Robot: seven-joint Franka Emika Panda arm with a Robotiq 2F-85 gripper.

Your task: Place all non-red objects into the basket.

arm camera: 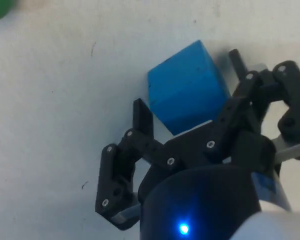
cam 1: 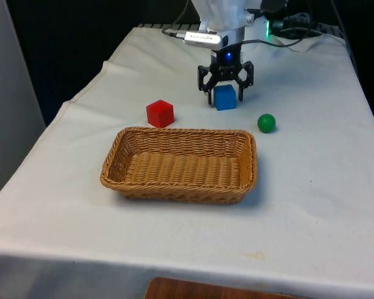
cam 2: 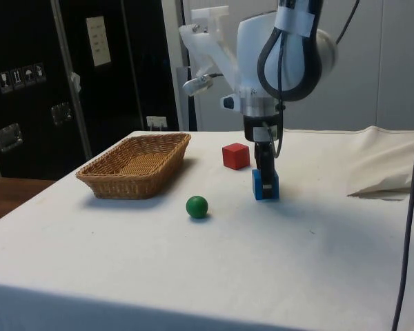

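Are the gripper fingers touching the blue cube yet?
Apart. In the wrist view the fingers straddle the blue cube, with white cloth visible between one finger and the cube's face. The gripper is open around it.

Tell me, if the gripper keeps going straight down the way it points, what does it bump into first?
Probably the blue cube. The gripper points down at the table with its open fingers on either side of the cube, so the cube sits right in its line, with the white cloth underneath.
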